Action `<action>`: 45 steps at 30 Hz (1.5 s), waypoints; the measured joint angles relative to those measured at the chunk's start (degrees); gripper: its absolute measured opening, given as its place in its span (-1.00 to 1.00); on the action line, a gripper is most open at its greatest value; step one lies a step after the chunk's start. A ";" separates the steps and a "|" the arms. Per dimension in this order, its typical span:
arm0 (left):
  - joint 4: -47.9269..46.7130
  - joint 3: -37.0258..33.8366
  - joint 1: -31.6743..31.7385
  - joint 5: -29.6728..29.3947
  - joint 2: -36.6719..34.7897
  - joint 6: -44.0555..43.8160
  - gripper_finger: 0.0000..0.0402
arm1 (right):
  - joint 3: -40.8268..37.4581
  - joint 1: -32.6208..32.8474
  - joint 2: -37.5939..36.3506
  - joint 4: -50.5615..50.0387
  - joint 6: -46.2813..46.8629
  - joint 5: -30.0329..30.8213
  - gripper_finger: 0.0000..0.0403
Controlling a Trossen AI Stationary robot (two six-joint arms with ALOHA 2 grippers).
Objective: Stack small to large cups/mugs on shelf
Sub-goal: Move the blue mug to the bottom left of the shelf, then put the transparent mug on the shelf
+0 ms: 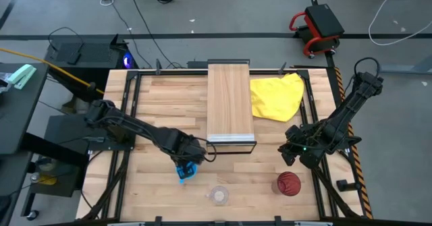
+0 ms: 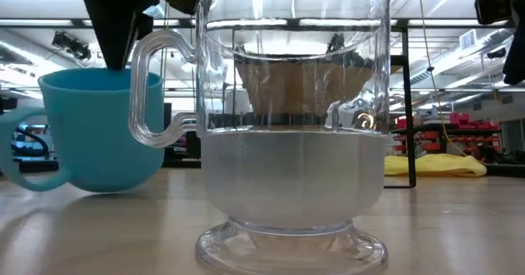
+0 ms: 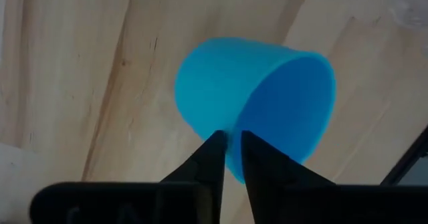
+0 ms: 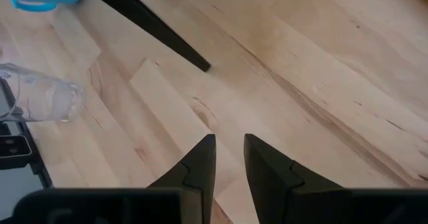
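Observation:
The bright blue mug [image 1: 184, 173] stands on the table near the shelf's near left corner, and my left gripper [image 1: 189, 164] is shut on it from above. In the low view its base [image 2: 98, 185] is on the wood and its handle [image 2: 20, 156] points left. The small clear glass cup [image 1: 218, 195] stands on its foot by the near edge. The dark red tumbler [image 1: 288, 183] stands upright to its right. My right gripper [image 1: 291, 153] hovers part open just beyond the tumbler and touches nothing. The light-wood shelf [image 1: 230, 108] stands mid-table. My left gripper [image 3: 232, 137] pinches the blue mug's rim wall [image 3: 231, 132], with one finger [image 3: 257, 160] inside the mug and one [image 3: 208, 158] outside. The fingers come from above, pointing down. The mug is tilted with its base on the table.
A crumpled yellow cloth [image 1: 277, 96] lies right of the shelf near the far edge. The shelf's dark metal leg [image 4: 154, 27] stands between the two arms. In the right wrist view, bare wood lies below my right gripper [image 4: 229, 138], with the glass cup [image 4: 43, 93] off to one side.

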 joint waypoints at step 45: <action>-4.91 0.20 1.75 -4.34 -2.73 -5.18 -0.21 | 0.00 -0.01 -0.03 1.33 -1.49 -0.02 -0.57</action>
